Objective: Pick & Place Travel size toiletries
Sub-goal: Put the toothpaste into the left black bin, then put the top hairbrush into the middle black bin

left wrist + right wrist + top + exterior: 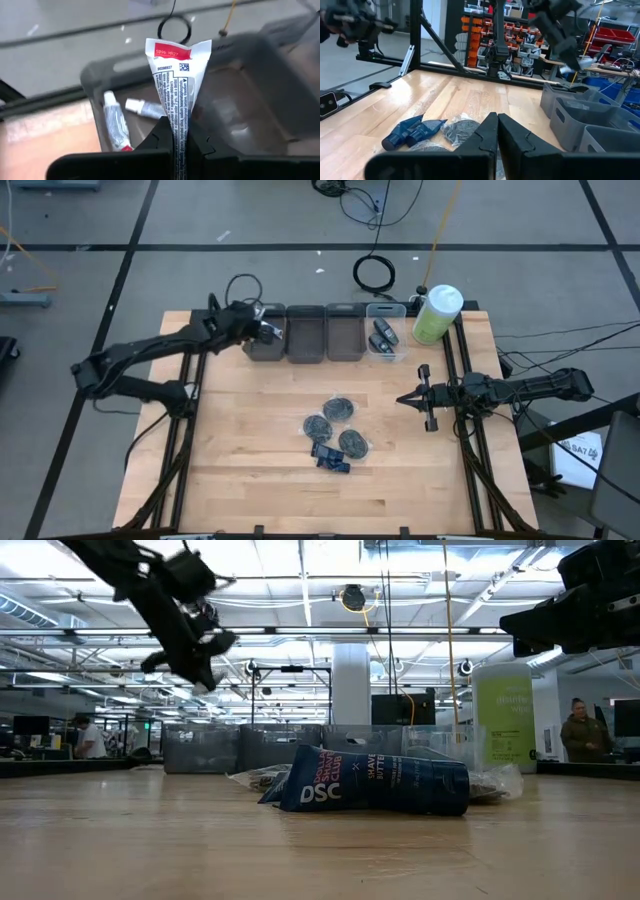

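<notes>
My left gripper (266, 331) hangs over the leftmost grey bin (262, 348) at the table's far edge, shut on a white tube (176, 75) with a red band. Two more white tubes (116, 125) lie on that bin's floor. Round dark discs in clear bags (340, 409) and small dark blue packets (331, 457) lie on the table's middle. My right gripper (403, 398) waits shut and holds nothing, above the table's right side, level. In the low view the left gripper (196, 652) is high at the left. My left gripper pinches the white tube's printed body (176, 111) between its two fingers (159, 136). The flat crimped end with the red band (172, 51) sticks out past the fingertips; the cap end is hidden behind the fingers. The fingers slant down toward the far edge, along the tube, which is lifted clear above the bin.
Two more grey bins (306, 335) (345, 335) and a clear bin (385, 340) with dark pieces stand in a row to the right. A big green bottle with a white cap (437, 314) stands at the far right corner. Bare wood lies at the near side.
</notes>
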